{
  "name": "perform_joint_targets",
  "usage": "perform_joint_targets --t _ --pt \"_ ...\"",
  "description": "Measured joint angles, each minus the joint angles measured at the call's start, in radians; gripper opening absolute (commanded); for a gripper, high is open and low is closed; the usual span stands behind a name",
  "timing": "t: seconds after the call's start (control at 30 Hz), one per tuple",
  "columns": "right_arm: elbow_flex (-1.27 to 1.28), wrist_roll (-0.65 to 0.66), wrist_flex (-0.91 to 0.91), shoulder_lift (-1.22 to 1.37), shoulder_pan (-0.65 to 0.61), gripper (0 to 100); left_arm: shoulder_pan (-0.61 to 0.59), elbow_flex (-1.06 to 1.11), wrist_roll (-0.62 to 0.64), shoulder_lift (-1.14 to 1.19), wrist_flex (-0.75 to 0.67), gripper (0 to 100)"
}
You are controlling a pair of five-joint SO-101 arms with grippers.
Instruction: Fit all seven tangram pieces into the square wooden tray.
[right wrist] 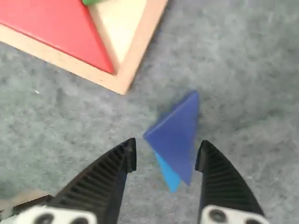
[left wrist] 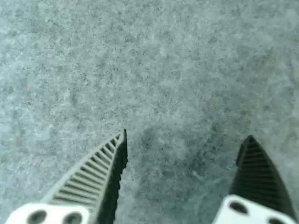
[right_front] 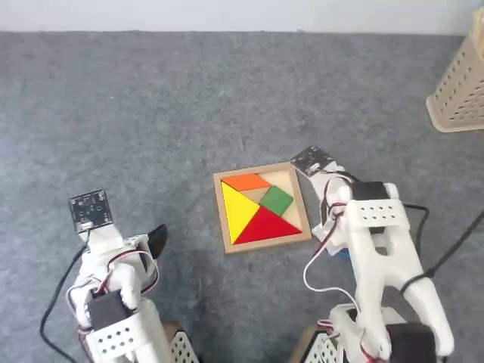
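The square wooden tray (right_front: 268,243) lies mid-table and holds an orange piece (right_front: 246,181), a yellow triangle (right_front: 238,210), a red triangle (right_front: 266,224) and a green square (right_front: 277,200). Its corner (right wrist: 135,60) and the red triangle (right wrist: 51,25) show in the right wrist view. On the carpet just off that corner a dark blue triangle (right wrist: 175,133) rests partly on a lighter blue piece (right wrist: 168,176). My right gripper (right wrist: 167,141) is open and straddles the blue triangle. My left gripper (left wrist: 187,135) hangs open over bare carpet, at the lower left (right_front: 156,240) of the high view.
Grey carpet covers the whole table. A beige perforated basket (right_front: 461,83) stands at the far right edge. The right arm's white body (right_front: 386,249) hangs over the ground right of the tray.
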Motion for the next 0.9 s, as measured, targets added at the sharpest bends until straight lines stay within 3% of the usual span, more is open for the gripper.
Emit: perform_joint_targets --t 0.63,0.9 --pt "-0.068 0.009 -0.063 0.331 -0.003 24.3 0.000 0.000 0.000 0.000 0.000 35" --pt "-0.146 0.008 -0.052 0.334 -0.003 11.9 0.000 0.000 0.000 0.000 0.000 35"
